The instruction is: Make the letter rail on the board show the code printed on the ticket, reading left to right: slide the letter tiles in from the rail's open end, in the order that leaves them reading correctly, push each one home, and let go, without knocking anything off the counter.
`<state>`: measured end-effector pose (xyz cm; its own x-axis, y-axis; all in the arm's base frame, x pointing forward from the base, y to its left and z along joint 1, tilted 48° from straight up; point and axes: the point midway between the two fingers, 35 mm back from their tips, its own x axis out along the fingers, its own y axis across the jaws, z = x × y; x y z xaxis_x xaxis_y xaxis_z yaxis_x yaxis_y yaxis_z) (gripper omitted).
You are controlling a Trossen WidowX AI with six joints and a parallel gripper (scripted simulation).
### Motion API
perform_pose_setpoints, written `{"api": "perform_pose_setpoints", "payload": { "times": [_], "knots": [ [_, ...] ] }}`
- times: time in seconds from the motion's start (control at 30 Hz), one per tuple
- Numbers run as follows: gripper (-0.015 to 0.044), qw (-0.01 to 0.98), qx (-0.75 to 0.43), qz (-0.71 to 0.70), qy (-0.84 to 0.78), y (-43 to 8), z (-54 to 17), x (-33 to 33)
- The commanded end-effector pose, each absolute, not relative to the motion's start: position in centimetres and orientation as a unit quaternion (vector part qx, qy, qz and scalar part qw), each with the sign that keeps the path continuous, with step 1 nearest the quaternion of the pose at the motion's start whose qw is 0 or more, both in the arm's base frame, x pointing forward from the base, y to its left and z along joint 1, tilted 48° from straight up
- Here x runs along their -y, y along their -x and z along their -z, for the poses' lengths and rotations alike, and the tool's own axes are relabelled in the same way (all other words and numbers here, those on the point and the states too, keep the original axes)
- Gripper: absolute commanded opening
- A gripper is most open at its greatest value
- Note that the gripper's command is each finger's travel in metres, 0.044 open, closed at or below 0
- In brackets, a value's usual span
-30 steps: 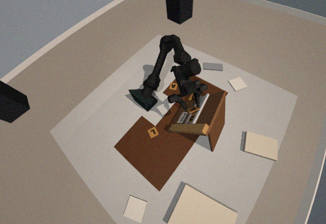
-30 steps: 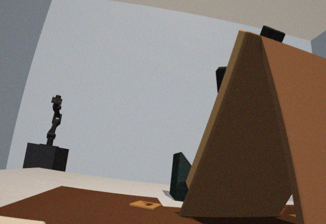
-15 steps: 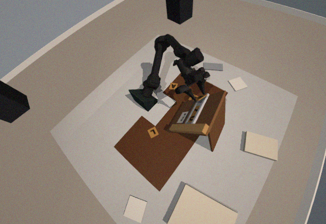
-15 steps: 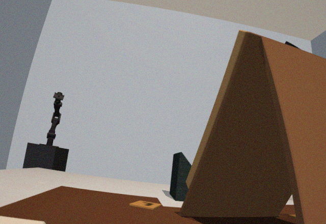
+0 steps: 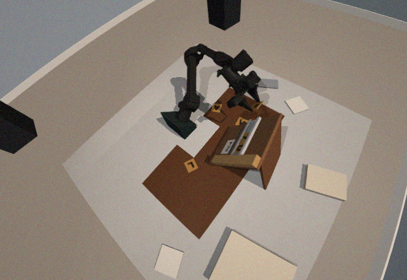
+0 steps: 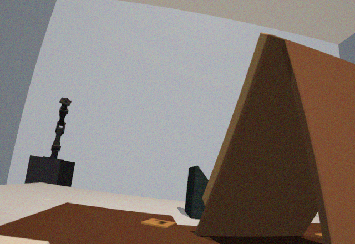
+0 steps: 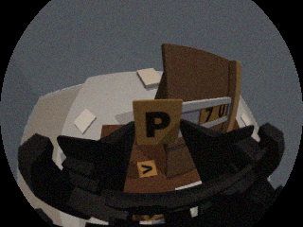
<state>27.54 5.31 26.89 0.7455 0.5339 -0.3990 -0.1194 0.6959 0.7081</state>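
My gripper (image 5: 255, 105) (image 7: 157, 124) is shut on the P tile (image 5: 259, 104) (image 7: 157, 118), holding it in the air just past the far end of the letter rail (image 5: 253, 131) (image 7: 205, 103). The P reads upright in the wrist view. The rail runs across the tilted board (image 5: 269, 127) (image 6: 266, 150) (image 7: 196, 73) and holds a 7 tile (image 7: 206, 114) and a U tile (image 7: 222, 111) side by side. The ticket (image 5: 227, 146) is on the board below the rail; its print is too small to read surely. The gripper is hidden in the exterior view.
One loose tile (image 5: 191, 165) (image 6: 158, 223) lies on the brown mat (image 5: 197, 201). Another tile (image 5: 217, 107) lies near the arm's base, and a third (image 5: 241, 121) beside the board. Pale blocks (image 5: 325, 182) (image 5: 296, 104) lie around. A V-like tile (image 7: 147, 168) shows below P.
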Motion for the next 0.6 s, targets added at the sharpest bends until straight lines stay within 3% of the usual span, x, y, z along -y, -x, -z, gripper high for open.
{"api": "perform_pose_setpoints", "payload": {
  "times": [0.0, 0.23, 0.57],
  "knots": [
    [0.0, 0.865, -0.289, -0.227, -0.34, -25.8, -28.0, -7.2],
    [0.0, 0.86, -0.268, -0.275, -0.335, -23.5, -29.6, -9.1],
    [0.0, 0.861, -0.268, -0.275, -0.334, -25.2, -29.1, -10.4]
  ]
}}
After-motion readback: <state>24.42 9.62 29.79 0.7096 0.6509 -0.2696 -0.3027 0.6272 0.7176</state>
